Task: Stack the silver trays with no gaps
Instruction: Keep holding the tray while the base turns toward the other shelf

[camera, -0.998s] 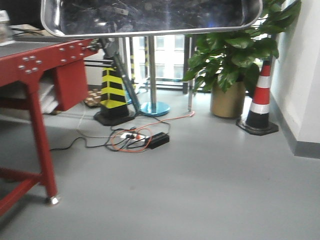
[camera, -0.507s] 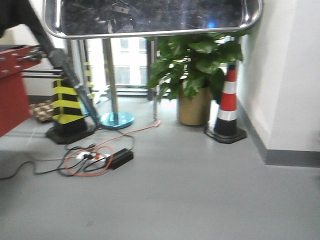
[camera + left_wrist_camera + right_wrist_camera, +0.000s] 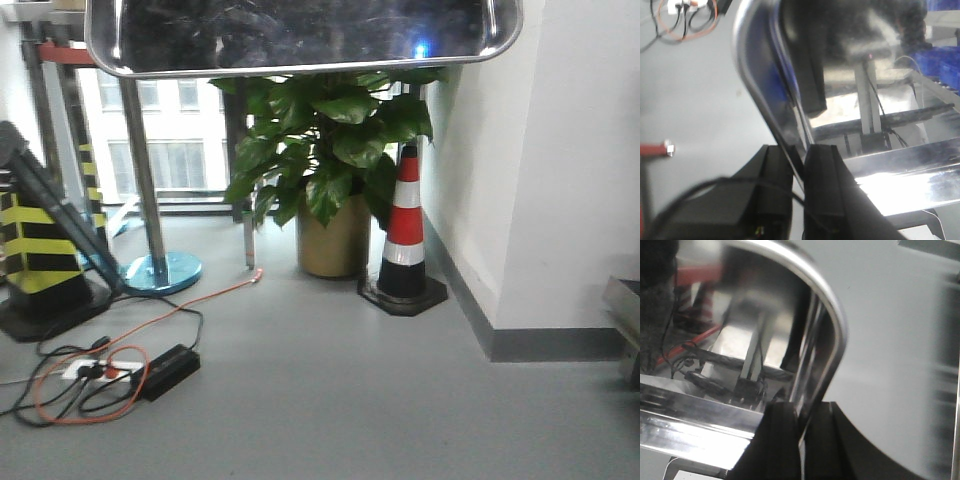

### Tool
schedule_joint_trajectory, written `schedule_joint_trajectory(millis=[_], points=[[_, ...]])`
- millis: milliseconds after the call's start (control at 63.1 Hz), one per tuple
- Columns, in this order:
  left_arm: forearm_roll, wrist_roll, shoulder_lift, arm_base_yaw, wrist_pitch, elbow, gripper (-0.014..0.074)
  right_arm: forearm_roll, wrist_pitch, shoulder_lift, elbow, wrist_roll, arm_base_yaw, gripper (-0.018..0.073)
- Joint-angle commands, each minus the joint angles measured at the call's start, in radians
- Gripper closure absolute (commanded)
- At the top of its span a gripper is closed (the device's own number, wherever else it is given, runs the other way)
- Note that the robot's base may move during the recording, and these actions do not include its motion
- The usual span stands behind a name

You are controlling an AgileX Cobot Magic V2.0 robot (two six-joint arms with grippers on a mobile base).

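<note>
Tray (image 3: pixel 300 35) shown at 12 o'clock of front view; rim clamped by left gripper (image 3: pixel 799 160) and right gripper (image 3: pixel 801 422). Plant (image 3: pixel 320 150) seen at tray's 6 o'clock.

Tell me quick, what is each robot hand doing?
Left hand: closed on the rim of the silver tray.
Right hand: closed on the same tray's rim.

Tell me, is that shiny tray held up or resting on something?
Held in the air: the silver tray hangs above the floor, its rim pinched by the left pincer and right pincer.
</note>
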Motion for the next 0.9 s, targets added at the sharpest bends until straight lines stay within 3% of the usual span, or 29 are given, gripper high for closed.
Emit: schedule_joint_trajectory(millis=[0,887], points=[[-0.026,0.036,-0.030,-0.020,0.031,-0.028,0.0644,0.018,0.029,-0.040,-0.034,-0.021,0.011,0.0503],[-0.026,0.036,-0.030,-0.020,0.031,-0.028,0.0645,0.018,0.029,-0.040,-0.034,-0.021,0.011,0.0503]])
